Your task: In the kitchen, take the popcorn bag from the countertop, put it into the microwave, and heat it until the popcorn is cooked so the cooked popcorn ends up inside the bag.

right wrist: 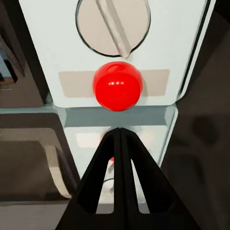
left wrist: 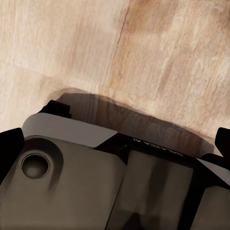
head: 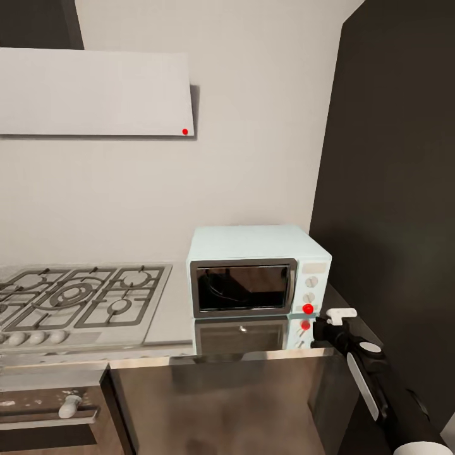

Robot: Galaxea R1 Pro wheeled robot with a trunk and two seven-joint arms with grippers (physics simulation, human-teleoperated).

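The microwave point(head: 258, 272) is seen on the grey worktop point(head: 170, 316), at the right end beside the dark wall, and its door is shut. Something dark is visible behind the glass, but it cannot be told if this is the popcorn bag. The right hand point(right wrist: 120, 136) is held closed, its fingers pressed together, just in front of the red button point(right wrist: 117, 86) on the control panel. Probably the loading is done and the heating is what remains. The left hand is open and empty.
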